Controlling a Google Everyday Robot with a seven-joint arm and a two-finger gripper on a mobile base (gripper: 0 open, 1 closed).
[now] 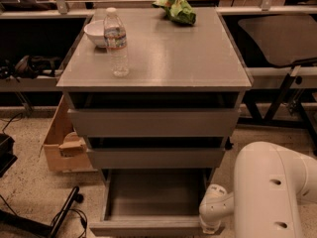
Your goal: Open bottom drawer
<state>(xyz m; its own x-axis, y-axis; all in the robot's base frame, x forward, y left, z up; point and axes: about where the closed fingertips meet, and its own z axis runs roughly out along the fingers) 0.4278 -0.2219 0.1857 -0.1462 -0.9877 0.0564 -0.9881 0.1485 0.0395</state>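
I see bottom drawer (148, 226) pulled out below middle drawer (156, 157), bare grey tray showing; gripper (210, 224) low at drawer's right front corner, on end of white arm (270, 192); apart or together, I cannot tell; desk (178, 58) carries water bottle (117, 42), white bowl (96, 32), green bag (177, 9)

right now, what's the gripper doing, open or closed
gripper: low at the right end of the pulled-out bottom drawer front; open or closed cannot be told.
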